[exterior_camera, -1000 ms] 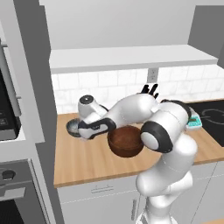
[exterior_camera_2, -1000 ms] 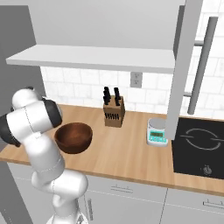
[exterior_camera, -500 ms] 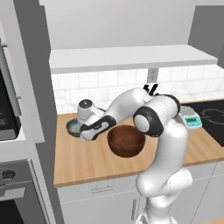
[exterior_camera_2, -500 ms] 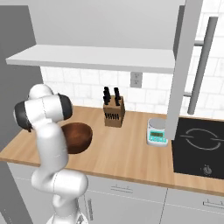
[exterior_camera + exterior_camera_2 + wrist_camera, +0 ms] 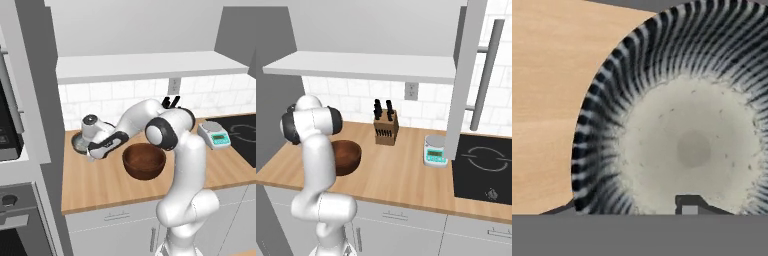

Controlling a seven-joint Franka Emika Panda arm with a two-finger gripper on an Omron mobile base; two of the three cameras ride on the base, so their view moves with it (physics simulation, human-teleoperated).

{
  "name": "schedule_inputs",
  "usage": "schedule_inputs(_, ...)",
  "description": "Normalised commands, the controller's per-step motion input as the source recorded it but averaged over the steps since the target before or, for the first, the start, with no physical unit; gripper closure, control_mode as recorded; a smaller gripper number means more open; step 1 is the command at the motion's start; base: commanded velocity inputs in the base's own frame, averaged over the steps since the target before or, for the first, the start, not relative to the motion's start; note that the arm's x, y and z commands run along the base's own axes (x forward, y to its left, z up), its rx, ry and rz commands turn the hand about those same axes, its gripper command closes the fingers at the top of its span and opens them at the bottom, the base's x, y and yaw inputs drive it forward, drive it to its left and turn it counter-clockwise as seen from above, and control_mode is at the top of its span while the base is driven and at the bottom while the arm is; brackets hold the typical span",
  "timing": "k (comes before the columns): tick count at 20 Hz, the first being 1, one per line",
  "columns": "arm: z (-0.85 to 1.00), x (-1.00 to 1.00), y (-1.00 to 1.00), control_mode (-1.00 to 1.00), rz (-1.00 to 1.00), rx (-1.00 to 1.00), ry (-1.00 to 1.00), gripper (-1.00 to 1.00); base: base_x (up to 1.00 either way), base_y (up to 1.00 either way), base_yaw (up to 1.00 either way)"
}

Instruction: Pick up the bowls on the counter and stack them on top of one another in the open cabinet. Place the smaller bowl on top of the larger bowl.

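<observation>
The smaller bowl [image 5: 77, 143], blue-grey with a pale speckled inside [image 5: 687, 145], sits on the counter [image 5: 100, 185] at the back left. My gripper [image 5: 86, 149] hangs low over its near rim and is open. In the hand view one fingertip [image 5: 689, 204] is inside the bowl and the other is just outside the rim, so the gripper [image 5: 624, 207] straddles the ribbed wall. The larger bowl [image 5: 144, 160], dark brown, stands to the right of it [image 5: 348, 157]. The open cabinet's white bottom board [image 5: 145, 67] runs above.
A knife block [image 5: 386, 131] stands against the tiled wall, a small scale [image 5: 434, 152] to its right, then the black cooktop [image 5: 483, 167]. A tall grey oven unit [image 5: 25, 150] borders the counter on the left, close to the small bowl.
The hand has shifted a little left and down onto the small bowl's rim. The elbow has swung upright in front of the brown bowl. The small bowl has moved a little left; the brown bowl has not moved.
</observation>
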Motion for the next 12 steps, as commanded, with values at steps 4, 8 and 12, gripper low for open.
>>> schedule_inputs(4,0.02,-0.09,-0.09,-1.00,0.00,0.00,0.00,1.00,0.00,0.00,0.00)
schedule_inputs(8,0.51,-0.51,-0.22,-1.00,0.00,0.00,0.00,1.00,0.00,0.00,0.00)
schedule_inputs(12,0.99,-0.57,-0.11,-1.00,0.00,-0.03,0.03,1.00,0.00,0.00,0.00)
